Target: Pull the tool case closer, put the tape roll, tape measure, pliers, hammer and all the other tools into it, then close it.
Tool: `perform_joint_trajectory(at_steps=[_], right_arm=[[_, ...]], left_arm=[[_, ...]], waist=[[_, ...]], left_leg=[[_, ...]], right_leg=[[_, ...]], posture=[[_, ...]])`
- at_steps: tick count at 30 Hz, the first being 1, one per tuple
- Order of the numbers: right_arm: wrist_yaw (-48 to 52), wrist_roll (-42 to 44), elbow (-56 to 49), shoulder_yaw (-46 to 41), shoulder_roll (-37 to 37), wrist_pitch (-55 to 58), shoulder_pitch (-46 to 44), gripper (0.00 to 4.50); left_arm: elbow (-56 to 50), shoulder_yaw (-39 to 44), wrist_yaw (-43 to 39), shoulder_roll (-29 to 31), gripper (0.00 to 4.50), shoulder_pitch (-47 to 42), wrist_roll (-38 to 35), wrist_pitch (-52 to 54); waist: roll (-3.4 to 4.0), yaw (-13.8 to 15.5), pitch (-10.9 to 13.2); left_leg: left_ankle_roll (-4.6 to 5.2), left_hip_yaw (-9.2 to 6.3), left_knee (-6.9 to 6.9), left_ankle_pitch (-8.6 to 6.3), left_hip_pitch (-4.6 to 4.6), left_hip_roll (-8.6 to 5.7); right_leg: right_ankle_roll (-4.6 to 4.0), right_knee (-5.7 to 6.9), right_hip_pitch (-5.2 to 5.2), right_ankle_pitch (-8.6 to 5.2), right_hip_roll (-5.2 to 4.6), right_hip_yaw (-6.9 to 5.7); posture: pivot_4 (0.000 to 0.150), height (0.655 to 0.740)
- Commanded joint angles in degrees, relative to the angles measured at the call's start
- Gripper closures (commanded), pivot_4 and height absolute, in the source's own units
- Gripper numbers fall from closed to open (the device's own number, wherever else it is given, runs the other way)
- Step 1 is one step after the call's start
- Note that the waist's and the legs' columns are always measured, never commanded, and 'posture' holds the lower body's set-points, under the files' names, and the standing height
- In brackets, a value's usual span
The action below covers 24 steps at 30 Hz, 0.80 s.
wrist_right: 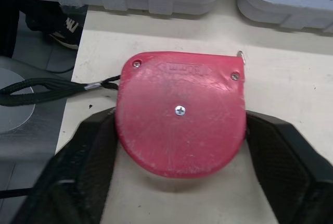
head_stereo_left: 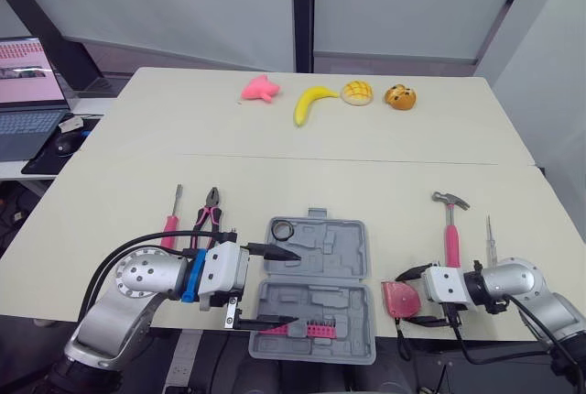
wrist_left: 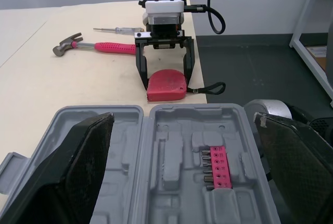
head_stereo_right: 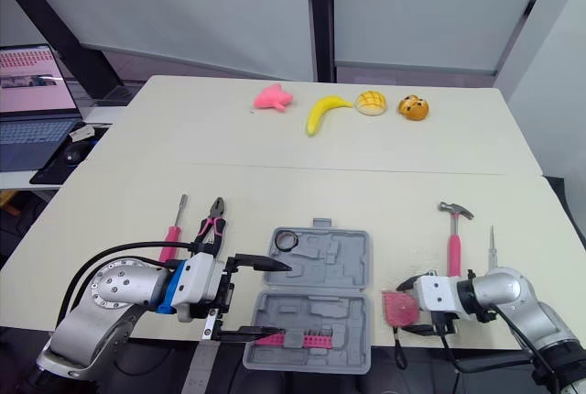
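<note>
The right gripper (head_stereo_left: 403, 299), forearm low along the table (head_stereo_left: 412, 174) edge, pinches the tape measure (wrist_right: 179, 112) just right of the open tool case (head_stereo_left: 341, 247). The left gripper (head_stereo_left: 294, 288) points level at the case, spread wide and empty.

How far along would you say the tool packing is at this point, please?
Far from done: the tool case lies open near the table's front edge, with the tape roll in it. In hand: the right gripper clasps the tape measure on the table beside the case; the left gripper is open at the case. Left: pliers, hammer, pink screwdriver, slim screwdriver, closing.
</note>
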Motion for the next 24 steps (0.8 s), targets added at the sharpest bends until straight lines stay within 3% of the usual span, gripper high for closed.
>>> perform_joint_trajectory(at_steps=[1,8,15,20,24], right_arm=[[-0.54,-0.02,-0.85,-0.69,-0.27,-1.51,-0.08,1.37],[-1.58,2.76,-7.58,-4.68,-3.16,3.83,1.03,1.37],[-1.93,1.53,-21.27,-5.89,-7.99,21.21,-1.22,1.37],[-0.91,1.06,-30.64,-1.32,-6.81,42.90,-11.16,1.37],[0.39,-1.51,-29.15,4.41,-5.23,47.87,-18.78,1.37]], left_arm=[[0.09,1.96,1.35,-1.35,0.00,-1.31,-0.66,-2.43],[0.80,3.79,4.45,-0.60,0.00,-2.29,-0.11,0.47],[1.80,5.63,7.90,1.01,0.00,-1.96,2.53,1.56],[1.23,6.48,8.13,2.98,0.00,-1.79,1.82,4.61],[1.08,6.20,8.68,3.51,0.00,-3.33,1.22,7.69]], waist=[[0.00,0.01,0.00],[0.04,0.00,0.02],[0.05,-0.01,0.03],[0.13,-0.15,0.08],[0.14,-0.05,0.09]], left_leg=[[0.00,0.00,0.00,0.00,0.00,0.00],[0.00,0.00,-0.01,0.00,0.01,0.00],[0.00,-0.03,-0.01,0.00,0.01,0.00],[0.00,-0.01,-0.01,0.00,0.00,0.01],[0.00,-0.05,-0.04,0.00,-0.02,0.01]], right_leg=[[0.00,0.00,0.00,0.00,0.00,0.00],[0.00,0.01,0.00,0.00,0.00,0.01],[0.00,0.02,0.00,0.00,0.00,0.00],[0.01,0.02,-0.04,0.00,0.01,0.01],[0.01,0.00,-0.05,-0.01,0.01,-0.05]], posture=[[0.150,0.7400],[0.150,0.7400],[0.150,0.7400],[0.150,0.7400],[0.150,0.7400]])
